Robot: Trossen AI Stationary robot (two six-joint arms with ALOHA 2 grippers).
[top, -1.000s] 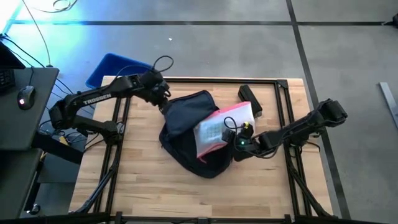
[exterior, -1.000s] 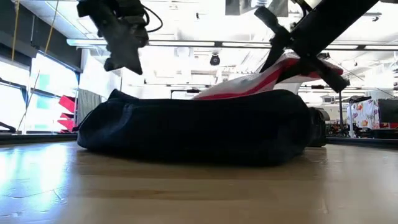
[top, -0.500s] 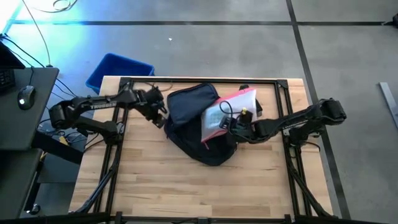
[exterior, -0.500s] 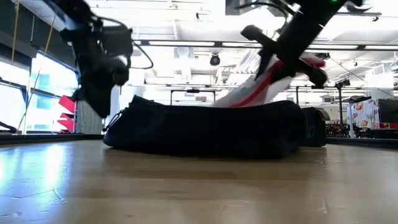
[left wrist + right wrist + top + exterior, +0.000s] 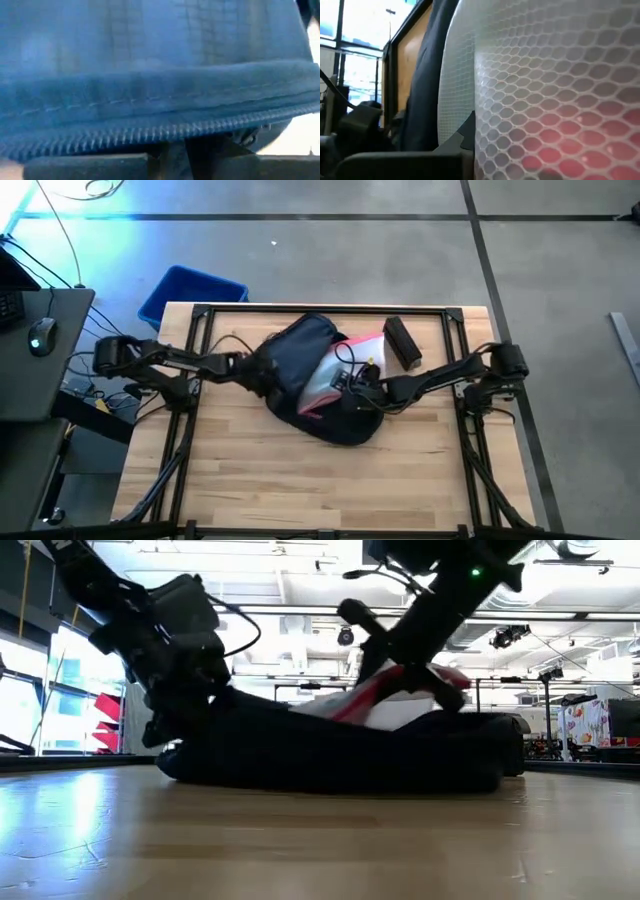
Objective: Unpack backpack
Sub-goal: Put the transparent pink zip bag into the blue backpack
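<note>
The dark navy backpack point(image 5: 300, 350) lies flat in the middle of the table, its underside on the wood point(image 5: 330, 755). A white and pink bubble mailer point(image 5: 328, 378) sticks out of its top, tilted point(image 5: 400, 700). My right gripper point(image 5: 352, 380) reaches in from the table's right and is shut on the mailer. At the backpack's left end, my left gripper point(image 5: 262, 372) is low by the table point(image 5: 175, 725) and nearly shut by the zipper edge point(image 5: 150, 132). My left gripper has the backpack's zipper edge point(image 5: 170, 145) in front of its two fingers, at the bag's left end. It slants down from the table's left. The backpack stays on the table. My right gripper pinches the bubble mailer by its edge point(image 5: 485, 125) between its two fingers. The fingers slant down from the table's right. The mailer is tilted, with its lower part inside the backpack and its upper end sticking out.
A small black box point(image 5: 402, 342) lies on the table just beyond the backpack, at the far right. A blue bin point(image 5: 190, 292) stands on the floor past the table's far left corner. Bare wood point(image 5: 300, 480) stretches along the near half.
My left gripper has come down and toward the near edge, to the backpack's left end. My right gripper has gone toward the table's left with the mailer, which has sunk lower and now shows less above the bag. The backpack has shifted and turned a little.
</note>
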